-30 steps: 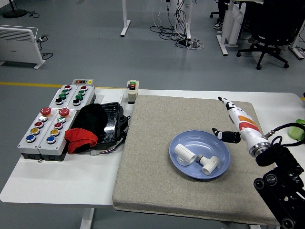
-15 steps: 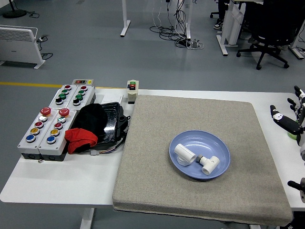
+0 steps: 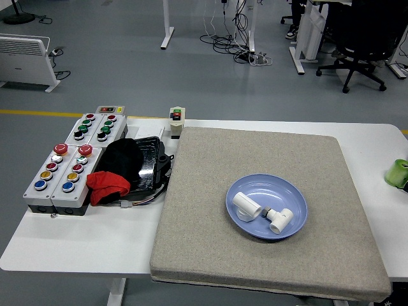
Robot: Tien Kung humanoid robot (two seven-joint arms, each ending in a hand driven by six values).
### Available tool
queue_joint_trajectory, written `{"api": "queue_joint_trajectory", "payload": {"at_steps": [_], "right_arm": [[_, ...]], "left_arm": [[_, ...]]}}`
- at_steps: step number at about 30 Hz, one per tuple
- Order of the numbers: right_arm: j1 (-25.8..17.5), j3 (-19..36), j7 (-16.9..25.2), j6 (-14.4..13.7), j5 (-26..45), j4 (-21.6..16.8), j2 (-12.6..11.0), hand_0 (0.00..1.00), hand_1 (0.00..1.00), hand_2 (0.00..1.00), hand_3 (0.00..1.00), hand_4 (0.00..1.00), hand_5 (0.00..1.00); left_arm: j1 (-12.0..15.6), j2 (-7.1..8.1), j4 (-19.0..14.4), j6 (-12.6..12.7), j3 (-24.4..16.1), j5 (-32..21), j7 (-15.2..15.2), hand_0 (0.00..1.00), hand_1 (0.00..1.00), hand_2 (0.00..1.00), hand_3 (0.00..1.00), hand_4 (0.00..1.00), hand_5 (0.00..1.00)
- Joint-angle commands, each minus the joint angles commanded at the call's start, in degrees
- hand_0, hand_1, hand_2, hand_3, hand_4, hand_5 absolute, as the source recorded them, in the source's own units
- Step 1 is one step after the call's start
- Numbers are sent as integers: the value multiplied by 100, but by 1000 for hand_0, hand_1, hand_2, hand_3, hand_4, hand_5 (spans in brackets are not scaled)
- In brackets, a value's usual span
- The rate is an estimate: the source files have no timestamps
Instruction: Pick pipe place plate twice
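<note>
Two white pipe fittings lie inside the blue plate (image 3: pixel 258 190) on the grey mat (image 3: pixel 210 242). One is a short elbow piece (image 3: pixel 247 206) on the plate's left side. The other is a T-shaped piece (image 3: pixel 280 220) toward the plate's lower right. The two fittings sit close together, nearly touching. Neither robot hand shows in the head view.
Grey button boxes (image 3: pixel 71 159) with coloured buttons stand at the table's left. A black device with a red cloth (image 3: pixel 127 169) lies beside them. A small switch box (image 3: pixel 176 121) sits at the mat's back left corner. A green object (image 3: pixel 398 173) is at the right edge.
The right arm withdrew from over the mat to the right edge and then left the view. The plate and both fittings have not moved.
</note>
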State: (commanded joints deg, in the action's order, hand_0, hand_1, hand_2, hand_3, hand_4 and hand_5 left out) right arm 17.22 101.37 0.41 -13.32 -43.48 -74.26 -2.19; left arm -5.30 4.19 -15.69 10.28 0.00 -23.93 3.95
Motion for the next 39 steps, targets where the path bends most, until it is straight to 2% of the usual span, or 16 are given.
{"api": "queue_joint_trajectory", "payload": {"at_steps": [1, 2, 31, 32, 39], "right_arm": [[-42, -10, 3, 17, 93, -11, 9, 868, 807, 934, 881, 666, 366], [-68, -19, 5, 32, 137, -17, 12, 835, 778, 883, 832, 642, 433], [-436, -166, 68, 73, 447, -169, -34, 833, 779, 888, 835, 624, 474], [-443, -170, 69, 75, 441, -170, -34, 826, 774, 885, 835, 623, 507], [-480, -152, 70, 78, 450, -166, -38, 821, 772, 885, 838, 621, 522]], "left_arm": [[4, -1, 3, 2, 0, 10, -5, 691, 668, 682, 613, 247, 998], [6, -1, 3, 3, 0, 15, -7, 691, 669, 682, 614, 246, 998], [29, 18, 13, 47, -189, 317, -79, 693, 673, 686, 616, 247, 998], [28, 21, 14, 50, -205, 346, -88, 693, 673, 687, 616, 246, 998], [28, 40, 18, 66, -324, 562, -150, 693, 673, 688, 616, 247, 998]]}}
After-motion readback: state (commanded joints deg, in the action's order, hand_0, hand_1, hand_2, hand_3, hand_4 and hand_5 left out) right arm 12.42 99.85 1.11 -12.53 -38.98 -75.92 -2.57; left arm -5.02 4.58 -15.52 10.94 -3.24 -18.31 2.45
